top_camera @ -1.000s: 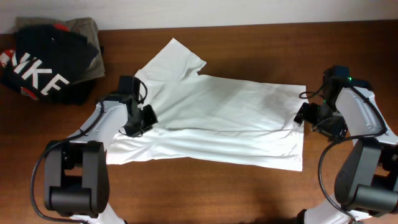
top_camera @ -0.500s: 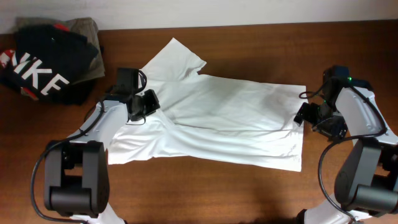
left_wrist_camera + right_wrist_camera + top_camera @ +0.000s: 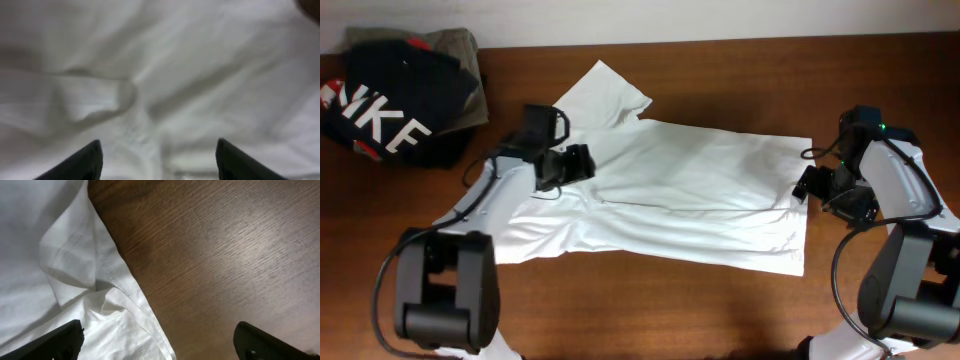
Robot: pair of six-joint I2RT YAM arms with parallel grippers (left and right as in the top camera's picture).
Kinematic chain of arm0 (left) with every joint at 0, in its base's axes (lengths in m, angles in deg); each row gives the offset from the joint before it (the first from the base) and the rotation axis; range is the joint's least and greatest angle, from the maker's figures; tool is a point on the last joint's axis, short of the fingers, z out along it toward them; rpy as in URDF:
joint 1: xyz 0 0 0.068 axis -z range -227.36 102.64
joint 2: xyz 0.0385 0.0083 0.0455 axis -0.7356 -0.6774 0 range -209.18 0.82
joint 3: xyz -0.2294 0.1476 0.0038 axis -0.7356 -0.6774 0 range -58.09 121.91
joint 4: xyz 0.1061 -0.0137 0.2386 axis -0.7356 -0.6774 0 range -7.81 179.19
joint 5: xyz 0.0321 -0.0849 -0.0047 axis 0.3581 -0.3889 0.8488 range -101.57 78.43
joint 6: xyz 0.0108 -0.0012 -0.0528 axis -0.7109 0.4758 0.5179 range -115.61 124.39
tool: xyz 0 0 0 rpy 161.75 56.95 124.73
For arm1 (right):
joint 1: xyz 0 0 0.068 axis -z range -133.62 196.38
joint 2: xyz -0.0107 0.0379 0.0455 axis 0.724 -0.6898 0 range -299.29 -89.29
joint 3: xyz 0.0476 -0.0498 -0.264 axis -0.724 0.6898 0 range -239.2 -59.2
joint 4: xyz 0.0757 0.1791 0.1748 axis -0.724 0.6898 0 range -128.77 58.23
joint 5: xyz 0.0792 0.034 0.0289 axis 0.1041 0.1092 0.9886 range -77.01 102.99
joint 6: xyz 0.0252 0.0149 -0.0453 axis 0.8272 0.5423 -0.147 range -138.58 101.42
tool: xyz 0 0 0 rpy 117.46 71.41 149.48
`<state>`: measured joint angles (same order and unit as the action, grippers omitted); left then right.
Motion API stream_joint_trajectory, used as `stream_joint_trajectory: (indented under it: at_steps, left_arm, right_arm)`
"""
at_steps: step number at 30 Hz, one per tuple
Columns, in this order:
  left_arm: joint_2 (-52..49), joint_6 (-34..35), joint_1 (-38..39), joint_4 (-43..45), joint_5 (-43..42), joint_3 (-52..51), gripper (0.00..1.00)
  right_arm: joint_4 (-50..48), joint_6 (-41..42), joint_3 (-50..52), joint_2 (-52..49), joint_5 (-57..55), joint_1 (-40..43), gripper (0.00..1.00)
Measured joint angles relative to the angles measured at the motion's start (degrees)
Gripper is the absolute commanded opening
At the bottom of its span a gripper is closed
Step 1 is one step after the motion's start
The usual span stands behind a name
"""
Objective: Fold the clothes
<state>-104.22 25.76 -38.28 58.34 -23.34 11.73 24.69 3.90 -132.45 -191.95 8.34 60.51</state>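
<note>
Looking down from overhead, you have the white T-shirt (image 3: 700, 190) spread flat across the middle of the counter (image 3: 650, 310), one sleeve pointing toward the far edge. Left pincer (image 3: 572, 164) is over the shirt near that sleeve. Its fingers (image 3: 87, 162) are spread apart, released, with wrinkled cloth beneath. Right pincer (image 3: 810, 186) is at the shirt's right hem, also released, fingers (image 3: 55, 342) straddling hem and bare wood. A pile of dark garments (image 3: 395, 100) lies at the far left corner.

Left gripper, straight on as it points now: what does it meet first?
The shirt. It fills the whole view ahead of the open left gripper; how near it is I cannot tell.
</note>
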Motion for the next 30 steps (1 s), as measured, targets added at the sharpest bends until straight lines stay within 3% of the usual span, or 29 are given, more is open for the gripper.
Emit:
stream_joint_trajectory:
  at_steps: [2, 6, 9, 17, 21, 30]
  left_arm:
    - [3.08, -0.87, -2.64, -5.25, 1.36, 1.97, 0.61]
    - [10.45, 0.09, -9.01, -15.89, 3.28, 5.05, 0.61]
    - [9.20, 1.81, -9.42, -20.68, 3.28, 5.03, 0.60]
    - [-2.38, 5.90, -8.74, -17.46, -2.56, 4.74, 0.59]
    - [-3.96, 6.99, -9.29, -14.03, -2.84, 4.52, 0.53]
    - [-4.28, 8.74, -9.81, -8.31, -2.86, 4.50, 0.50]
  right_arm:
    - [-0.02, 0.00, 0.00, 0.00, 0.00, 0.00, 0.99]
    - [-0.50, 0.02, 0.00, 0.00, 0.02, 0.00, 0.99]
    - [-0.72, 0.00, 0.00, 0.00, 0.02, 0.00, 0.99]
    - [-0.55, -0.02, 0.00, 0.00, 0.02, 0.00, 0.99]
    - [-0.46, -0.02, 0.00, 0.00, 0.02, 0.00, 0.99]
    - [-0.44, -0.02, 0.02, 0.00, 0.02, 0.00, 0.99]
